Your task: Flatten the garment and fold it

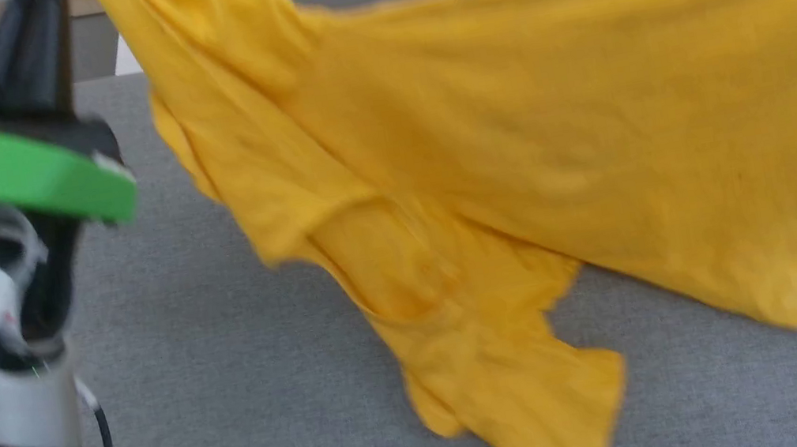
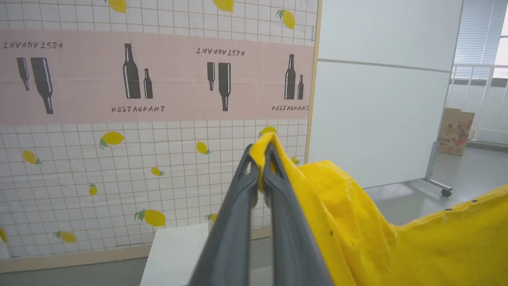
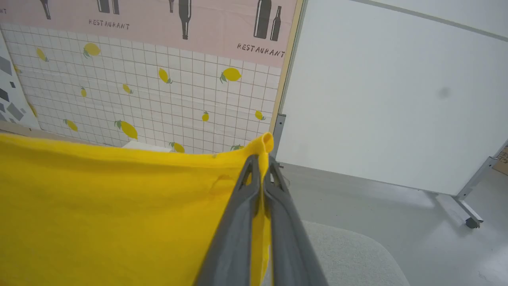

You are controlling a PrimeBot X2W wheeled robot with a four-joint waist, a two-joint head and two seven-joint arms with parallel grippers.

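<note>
The garment (image 1: 555, 151), a mustard-yellow T-shirt, hangs spread in the air above the grey table (image 1: 229, 362), its plain yellow side toward the head camera. Its top edge runs taut across the head view and its lower folds dangle close to the table. In the left wrist view my left gripper (image 2: 260, 159) is shut on one corner of the garment (image 2: 357, 222), a tuft of cloth poking past the tips. In the right wrist view my right gripper (image 3: 262, 159) is shut on another corner of the garment (image 3: 119, 210), the cloth stretching away to its left.
My left arm's pale forearm with a green part (image 1: 6, 170) stands at the left of the head view. A lemon-patterned wall (image 2: 119, 159), a white rolling partition (image 2: 377, 119), a white stand (image 2: 174, 250) and a cardboard box (image 2: 456, 131) lie beyond the table.
</note>
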